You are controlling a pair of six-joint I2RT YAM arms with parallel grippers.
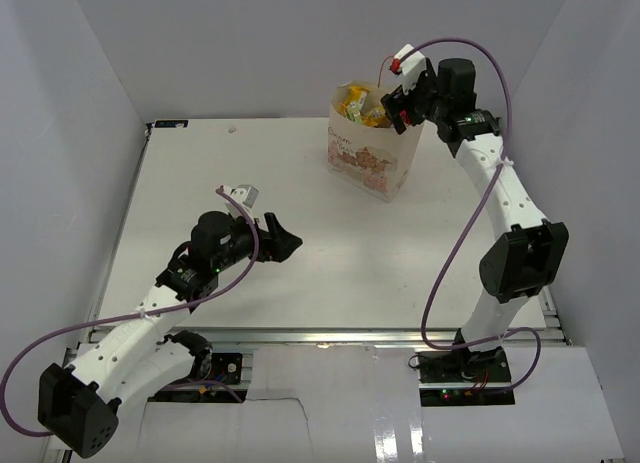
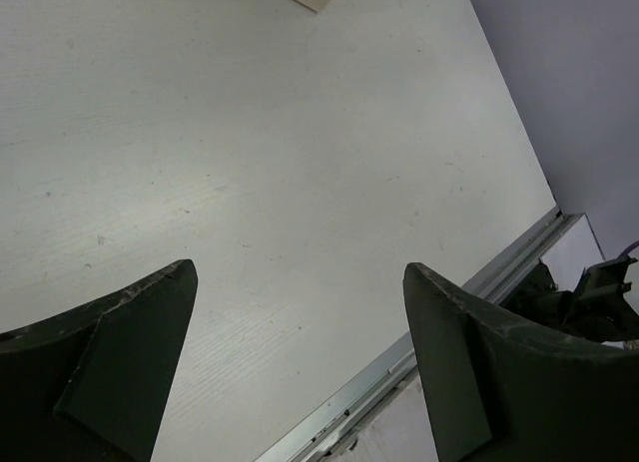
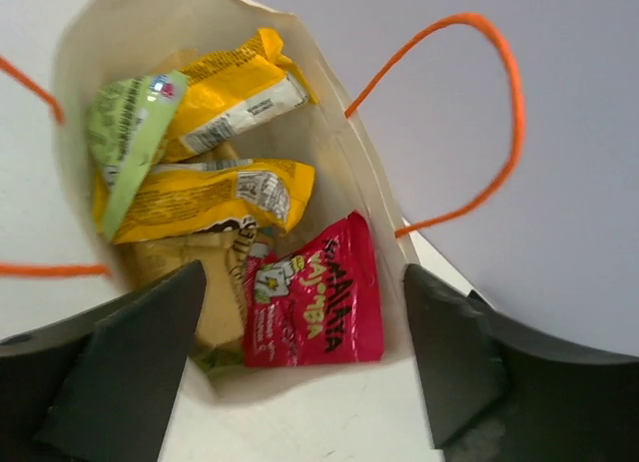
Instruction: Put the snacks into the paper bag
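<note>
Paper bag (image 1: 372, 169) holding the snacks (image 3: 210, 198) sits just below the spread right gripper (image 3: 305, 276)

I see the cream paper bag (image 1: 368, 161) standing upright, mouth open, its orange cord handles (image 3: 504, 113) splayed outward. Inside lie yellow packets (image 3: 215, 198), a green packet (image 3: 125, 143) and a red-pink packet (image 3: 318, 302).

the white table (image 1: 250, 173) carries the upright paper bag (image 1: 372, 161), at the back, just right of centre.

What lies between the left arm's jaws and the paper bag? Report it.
Only bare table separates the left gripper from the paper bag, per the top external view.
</note>
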